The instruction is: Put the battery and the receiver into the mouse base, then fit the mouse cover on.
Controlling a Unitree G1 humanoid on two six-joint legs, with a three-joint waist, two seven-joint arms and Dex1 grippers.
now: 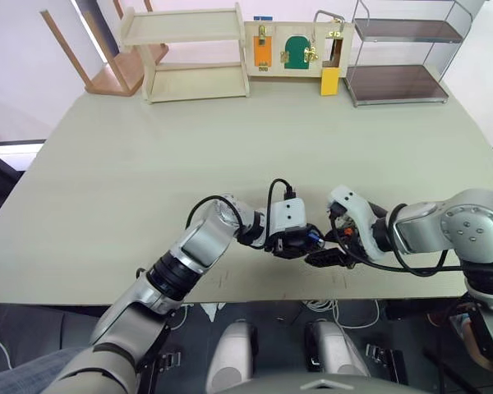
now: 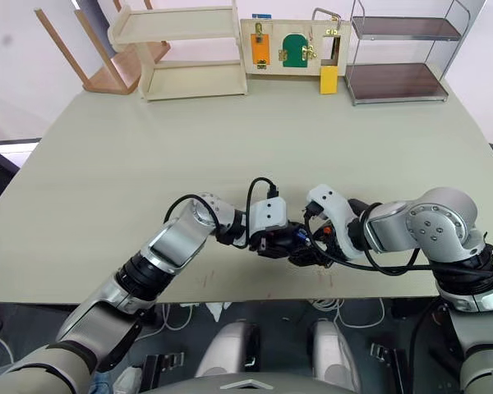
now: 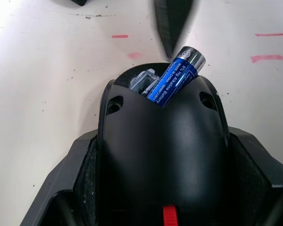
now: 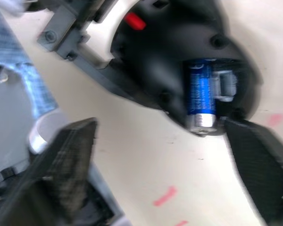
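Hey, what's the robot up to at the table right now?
The robot is putting a computer mouse together near the front edge of the table. Its left gripper is shut on the mouse base, holding it between its fingers. A blue battery sits partly in the base's compartment, one end sticking up and out, so it isn't seated. The right gripper is open right beside that end, one finger close to the battery tip, likely to press it in.
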